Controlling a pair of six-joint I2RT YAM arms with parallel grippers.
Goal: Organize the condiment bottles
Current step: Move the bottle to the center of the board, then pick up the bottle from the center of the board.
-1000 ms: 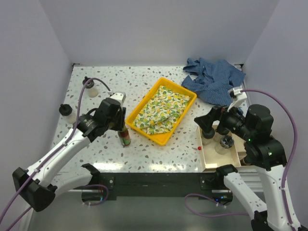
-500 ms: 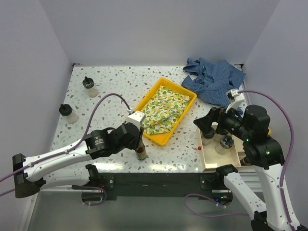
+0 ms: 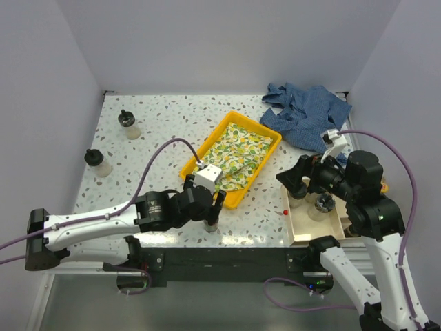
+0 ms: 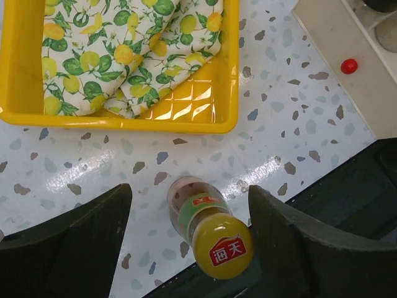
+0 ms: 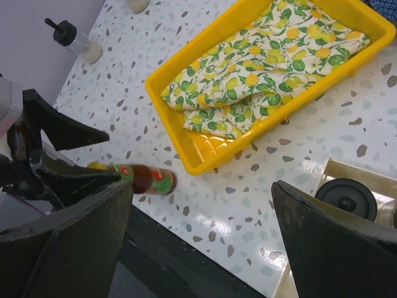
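The left pincer (image 3: 211, 209) reaches low over the near edge of the speckled white table (image 3: 165, 117), just in front of the shallow yellow plastic tray (image 3: 273, 132) that holds a folded lemon-print cloth (image 3: 233, 153). A slim amber bottle with a yellow cap (image 3: 213, 223) stands under it. The right pincer (image 3: 298, 181) hovers spread over the pale cream box (image 3: 303, 231) at the right, where black-lidded jars (image 3: 298, 189) sit. Two squat clear bottles with black tops (image 3: 98, 163) stand well apart on the far left, a crumpled blue cloth (image 3: 306, 114) lies at the back right, and a small red object (image 3: 284, 212) lies just beside the box.

From the left wrist, the left pincer (image 4: 189, 189) is spread. The amber bottle (image 4: 205, 217) stands between the fingers (image 4: 80, 242), cap towards the camera, with table showing on both sides of it, so neither finger touches it. The yellow tray (image 4: 231, 74) lies just beyond.

From the right wrist, the right pincer (image 5: 203, 184) is wide apart with nothing between its fingers (image 5: 335, 242). Beyond are the yellow tray (image 5: 167, 118), the amber bottle (image 5: 146, 179) beside the left pincer (image 5: 43, 155), one clear bottle (image 5: 77, 40) far off, and a black-lidded jar (image 5: 347, 197) in the box (image 5: 329, 164).
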